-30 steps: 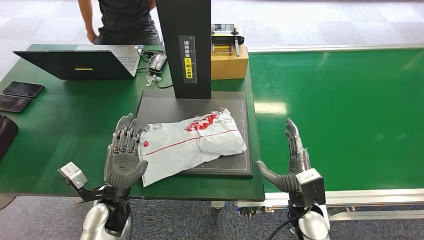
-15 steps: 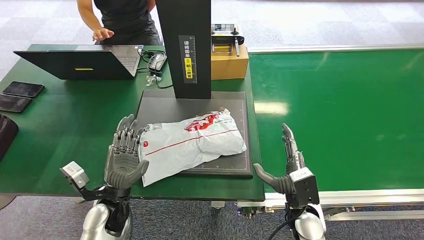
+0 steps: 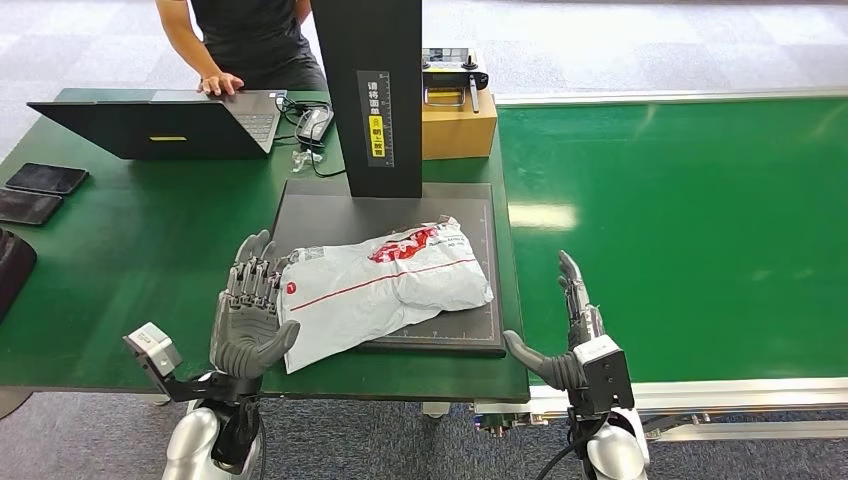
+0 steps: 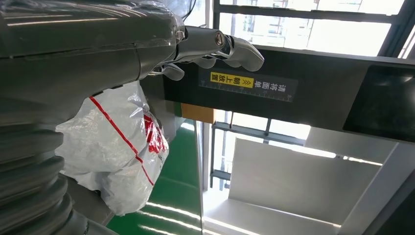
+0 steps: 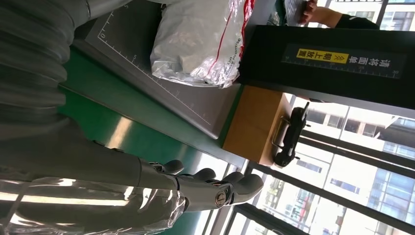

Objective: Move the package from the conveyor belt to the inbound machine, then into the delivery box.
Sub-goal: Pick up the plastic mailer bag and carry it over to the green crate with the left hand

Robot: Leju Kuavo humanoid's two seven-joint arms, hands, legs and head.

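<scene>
A grey-white plastic package [image 3: 385,282] with red print lies on the dark plate [image 3: 465,335] of the inbound machine, under its black column [image 3: 377,95]. My left hand [image 3: 248,305] stands open with its thumb at the package's left end, fingers pointing away from me. The left wrist view shows the package [image 4: 117,147] beside that hand [image 4: 147,49]. My right hand [image 3: 575,335] is open and holds nothing, hanging over the green conveyor belt [image 3: 690,220] a little right of the plate. In the right wrist view the package [image 5: 198,41] lies apart from the right hand [image 5: 161,188].
A person [image 3: 245,40] stands behind the table with a hand on a laptop [image 3: 160,125]. Two phones [image 3: 38,190] lie at the table's left edge. A cardboard box [image 3: 458,120] with a controller on top stands right of the column. The green table [image 3: 130,260] is bare between the phones and the plate.
My right hand has sunk a little. The person's hand has come down onto the laptop. My left hand and the package have stayed put.
</scene>
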